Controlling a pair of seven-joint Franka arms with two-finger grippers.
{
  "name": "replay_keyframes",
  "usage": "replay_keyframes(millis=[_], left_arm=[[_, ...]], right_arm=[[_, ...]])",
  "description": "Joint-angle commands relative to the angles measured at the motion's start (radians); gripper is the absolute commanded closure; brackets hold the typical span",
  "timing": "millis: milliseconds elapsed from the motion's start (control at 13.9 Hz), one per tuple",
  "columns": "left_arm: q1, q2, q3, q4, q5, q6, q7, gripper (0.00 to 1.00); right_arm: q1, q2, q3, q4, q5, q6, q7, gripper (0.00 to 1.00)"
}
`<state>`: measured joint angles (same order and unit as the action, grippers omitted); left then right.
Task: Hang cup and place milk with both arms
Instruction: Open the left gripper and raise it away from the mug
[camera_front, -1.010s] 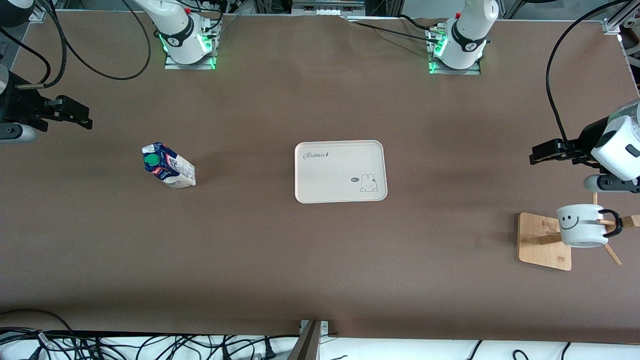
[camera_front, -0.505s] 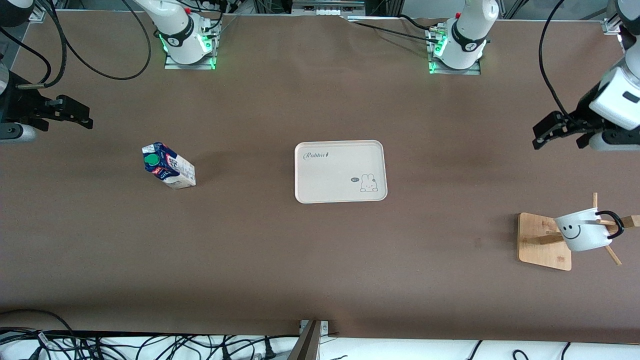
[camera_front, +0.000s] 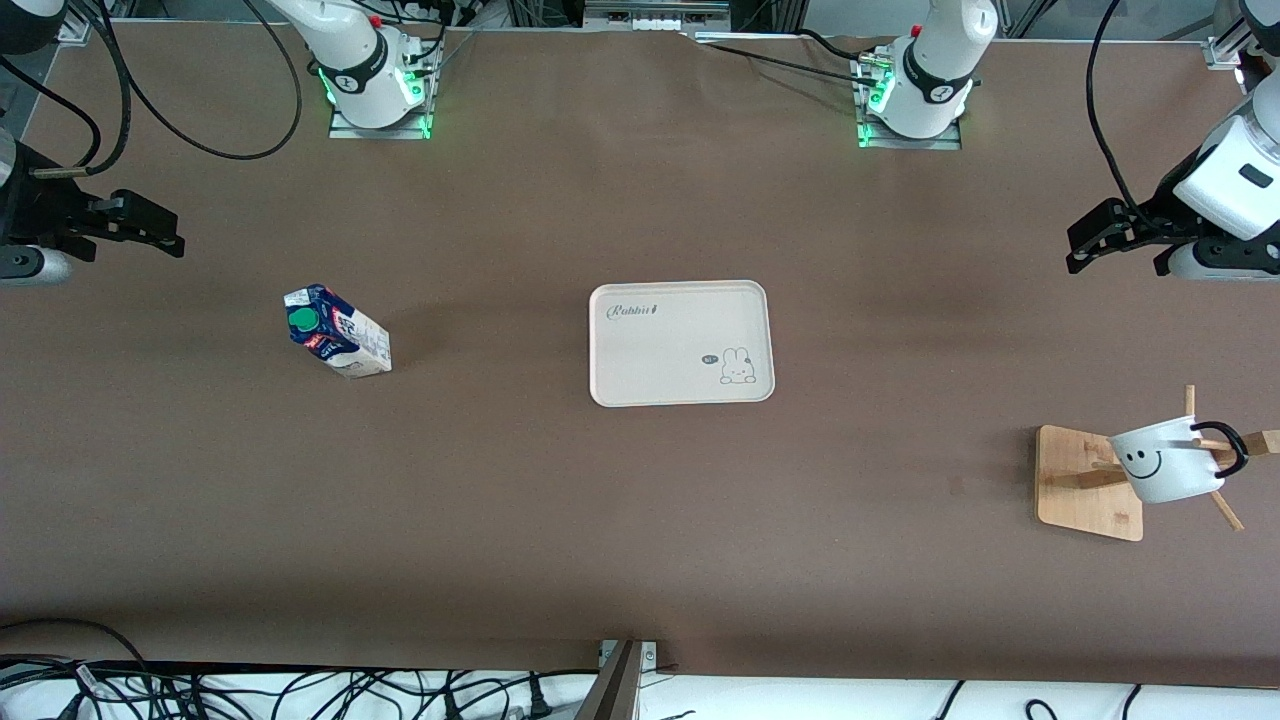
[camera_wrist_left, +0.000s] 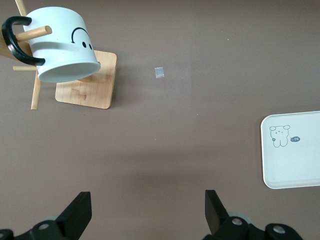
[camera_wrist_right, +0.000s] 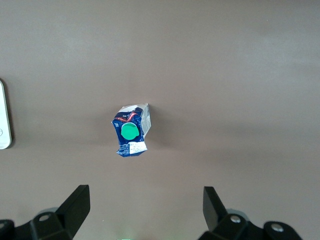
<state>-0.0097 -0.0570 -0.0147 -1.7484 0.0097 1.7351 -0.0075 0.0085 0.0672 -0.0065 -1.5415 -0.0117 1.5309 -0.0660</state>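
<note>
The white cup (camera_front: 1165, 465) with a black smiley face hangs by its black handle on a peg of the wooden rack (camera_front: 1090, 483) at the left arm's end of the table; it also shows in the left wrist view (camera_wrist_left: 62, 45). My left gripper (camera_front: 1078, 250) is open and empty, up over bare table at that end, apart from the cup; its fingers (camera_wrist_left: 77, 212) are wide apart. The blue milk carton (camera_front: 335, 330) with a green cap stands toward the right arm's end, seen too in the right wrist view (camera_wrist_right: 131, 131). My right gripper (camera_front: 170, 240) is open and empty, over bare table at that end.
A cream tray (camera_front: 682, 342) with a rabbit print lies at the table's middle; its corner shows in the left wrist view (camera_wrist_left: 292, 150). A small tape scrap (camera_wrist_left: 159, 72) lies on the brown table. Cables lie along the table's near edge.
My left gripper has moved away from the cup toward the arms' bases. The cup has tilted and settled on its peg. The right arm has not moved.
</note>
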Motion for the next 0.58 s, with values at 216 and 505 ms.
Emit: replay_keyframes(millis=[216,505], left_arm=[[-0.015,0.011,0.012,0.029,-0.008,-0.020,0.024,0.00],[-0.015,0.019,0.010,0.039,-0.008,-0.022,0.026,0.00]], right_arm=[[-0.001,0.011,-0.003,0.047,0.010,-0.029,-0.012,0.00],[-0.001,0.013,-0.001,0.052,0.006,-0.028,-0.012,0.00]])
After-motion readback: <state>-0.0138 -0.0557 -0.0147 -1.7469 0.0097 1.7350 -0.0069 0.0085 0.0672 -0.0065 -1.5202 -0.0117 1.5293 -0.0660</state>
